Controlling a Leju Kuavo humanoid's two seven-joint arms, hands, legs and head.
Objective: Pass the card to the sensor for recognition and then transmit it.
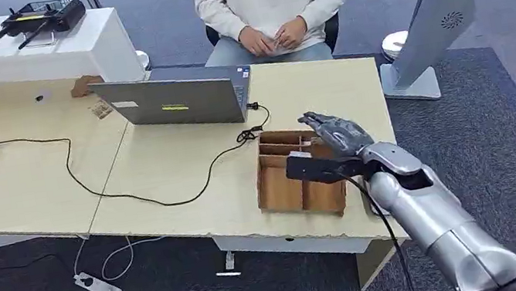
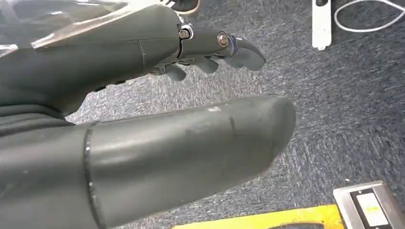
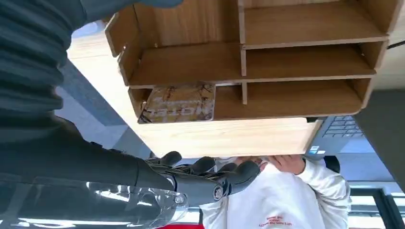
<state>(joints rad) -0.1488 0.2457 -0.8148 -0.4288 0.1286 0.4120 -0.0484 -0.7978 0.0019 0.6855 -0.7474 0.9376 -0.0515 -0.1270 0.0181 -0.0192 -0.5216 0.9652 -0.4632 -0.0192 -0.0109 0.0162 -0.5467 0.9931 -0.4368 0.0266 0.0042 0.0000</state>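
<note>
Card [image 3: 179,103] lies flat in a corner slot of the box [image 1: 298,173]; we judge it thin, light, stiff, slippery, so pinch its exposed edge. Right hand [image 1: 337,135] hovers over the box, fingers spread, empty. Left hand [image 2: 143,114] also empty, fingers apart.

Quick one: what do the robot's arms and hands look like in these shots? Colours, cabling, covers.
The right arm is glossy silver with a rounded shell; a black cable runs along it to a black box at the wrist. The right hand is dark grey, with metal screws at the finger joints and a clear plastic cover behind them. The left hand matches: dark grey, thick thumb, clear cover.
</note>
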